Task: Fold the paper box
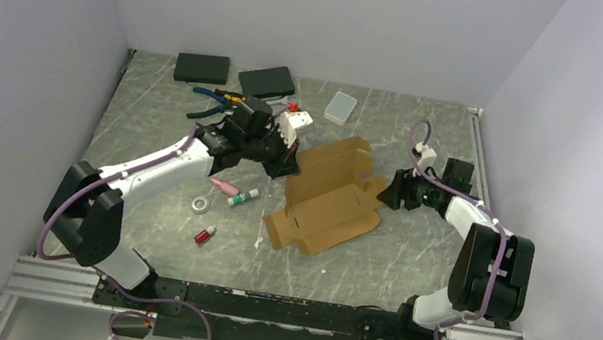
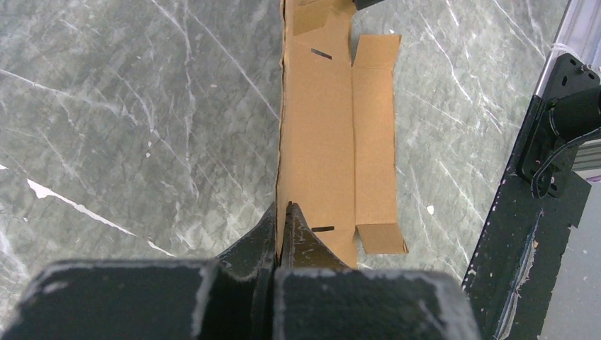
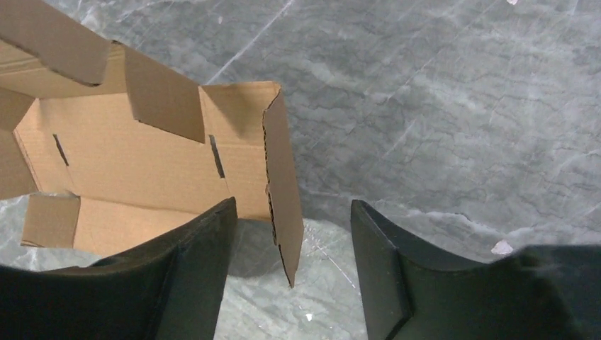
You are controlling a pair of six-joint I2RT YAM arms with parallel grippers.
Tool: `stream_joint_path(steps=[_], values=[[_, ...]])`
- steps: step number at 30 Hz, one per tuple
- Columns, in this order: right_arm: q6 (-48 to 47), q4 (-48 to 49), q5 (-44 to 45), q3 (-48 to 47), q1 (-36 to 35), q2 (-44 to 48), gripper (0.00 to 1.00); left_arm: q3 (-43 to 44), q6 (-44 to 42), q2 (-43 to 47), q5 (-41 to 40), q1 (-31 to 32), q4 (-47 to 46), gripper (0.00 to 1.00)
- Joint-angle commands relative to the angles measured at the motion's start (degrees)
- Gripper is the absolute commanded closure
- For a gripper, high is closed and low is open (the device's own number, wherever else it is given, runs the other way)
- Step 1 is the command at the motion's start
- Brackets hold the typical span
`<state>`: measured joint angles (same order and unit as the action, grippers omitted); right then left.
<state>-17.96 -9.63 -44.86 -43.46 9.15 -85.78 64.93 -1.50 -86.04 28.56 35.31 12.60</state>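
The paper box is a brown cardboard die-cut sheet lying mid-table, partly unfolded, with some flaps raised. My left gripper is shut on its left edge; in the left wrist view the black fingertips pinch the edge of the cardboard. My right gripper is at the sheet's right end. In the right wrist view it stands open. An upright end flap of the box hangs between the fingers and touches neither.
Two flat black boxes and a white plastic case lie at the back. Pliers, a pink item, a marker, a tape ring and a red bottle are scattered left of the sheet.
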Motion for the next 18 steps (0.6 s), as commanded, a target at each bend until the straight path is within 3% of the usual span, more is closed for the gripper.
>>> stream_joint_path(steps=[1, 7, 11, 18], values=[[2.35, 3.68, 1.15, -3.31, -0.44, -1.16, 0.47, 0.00, -1.62, 2.19, -0.44, 0.37, -2.68, 1.00], [3.66, 7.57, 0.18, -1.28, -0.45, 3.62, 0.97, 1.34, -1.75, 2.89, -3.19, 0.37, -2.43, 1.00], [6.87, 15.38, -1.95, 2.29, -0.53, 8.79, 1.00, 4.45, -2.31, 2.43, -5.71, 0.37, -1.46, 1.00], [17.70, 42.63, -0.49, 11.58, -0.82, 13.38, 1.00, 9.47, -6.67, 1.45, -8.43, 0.59, 1.00, 1.00]])
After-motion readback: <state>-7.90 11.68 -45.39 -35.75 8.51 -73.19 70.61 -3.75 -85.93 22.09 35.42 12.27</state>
